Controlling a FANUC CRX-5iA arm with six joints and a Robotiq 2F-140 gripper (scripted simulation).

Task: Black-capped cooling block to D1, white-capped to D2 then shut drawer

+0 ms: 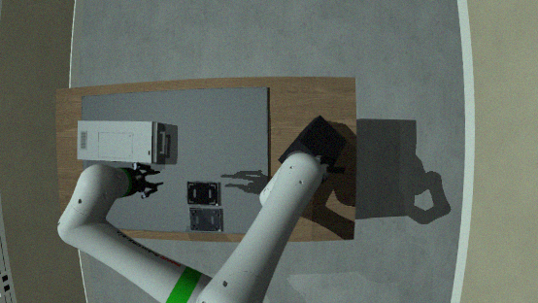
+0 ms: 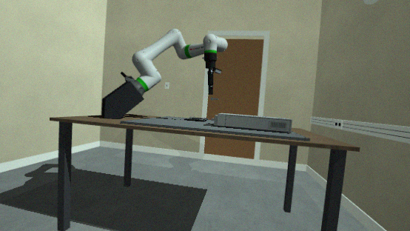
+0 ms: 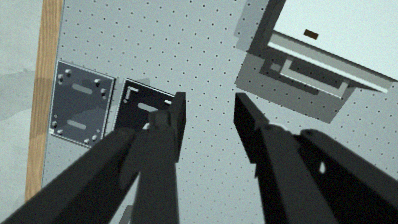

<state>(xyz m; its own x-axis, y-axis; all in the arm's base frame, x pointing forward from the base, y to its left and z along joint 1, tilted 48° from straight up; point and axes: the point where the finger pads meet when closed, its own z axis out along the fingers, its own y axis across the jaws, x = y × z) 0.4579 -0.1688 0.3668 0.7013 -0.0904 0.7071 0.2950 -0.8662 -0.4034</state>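
The cooler COLD is a long pale box. Its drawer front with a bar handle sits against the body and looks shut. Its small lamp looks dark brown and unlit. Neither cooling block, tube nor cap shows in any view; the drawer's inside is hidden. Deck slot D1 is a black plate with pale locators, bare where visible. D2, greyer, is bare beyond it. My gripper is partly open, empty, pointing down high above the deck beside COLD.
The perforated grey deck lies on the wooden table. The arm's black base stands at the table's other end. D2 lies close to the deck's edge. The handle juts from COLD toward the base side.
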